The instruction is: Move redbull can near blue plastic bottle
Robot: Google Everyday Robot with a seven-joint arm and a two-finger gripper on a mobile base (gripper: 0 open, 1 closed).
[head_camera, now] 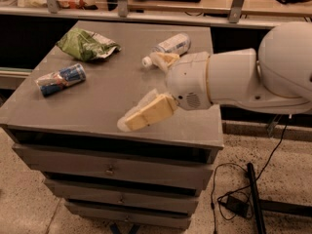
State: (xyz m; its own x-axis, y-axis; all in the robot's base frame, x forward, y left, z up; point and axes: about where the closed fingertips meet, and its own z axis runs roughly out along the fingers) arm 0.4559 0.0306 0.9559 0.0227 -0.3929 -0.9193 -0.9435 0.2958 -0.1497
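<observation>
The redbull can (61,79) lies on its side at the left of the grey cabinet top (105,99). The blue plastic bottle (169,46) lies on its side at the back right of the top, white cap toward the front left. My gripper (140,91) hovers over the middle right of the top, open and empty, one cream finger (148,115) low at the front and the other just in front of the bottle's cap. The can is well to the gripper's left. My white arm covers the top's right edge.
A crumpled green snack bag (86,44) lies at the back left, behind the can. The cabinet has drawers (109,169) below. A shelf rail (146,13) runs behind. A black cable and adapter (234,204) lie on the floor at right.
</observation>
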